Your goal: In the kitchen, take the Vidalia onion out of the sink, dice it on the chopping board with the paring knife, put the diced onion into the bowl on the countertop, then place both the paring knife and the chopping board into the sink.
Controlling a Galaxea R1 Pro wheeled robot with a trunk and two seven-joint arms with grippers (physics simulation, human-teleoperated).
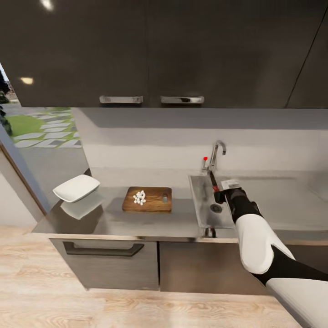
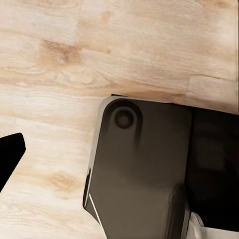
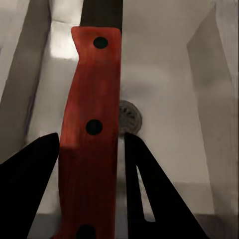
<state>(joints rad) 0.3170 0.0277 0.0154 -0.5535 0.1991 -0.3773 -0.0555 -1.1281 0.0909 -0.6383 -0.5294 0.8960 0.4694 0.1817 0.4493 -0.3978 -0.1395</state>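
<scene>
The red-handled paring knife [image 3: 89, 134] is shown clamped between the dark fingers of the right gripper [image 1: 218, 195], poised above the rectangular grey steel sink [image 1: 200, 214], blade toward twelve o'clock. The brown wooden chopping board [image 1: 148, 199], bearing white diced onion [image 1: 139, 197], lies at nine o'clock of the basin; the white squarish bowl [image 1: 76, 187] lies beyond it. A low release near the round drain [image 3: 130, 117] is advised. The left gripper's state cannot be told.

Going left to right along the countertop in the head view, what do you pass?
Bowl → chopping board carrying the diced onion → sink, where the right hand holds the paring knife over the basin.
</scene>
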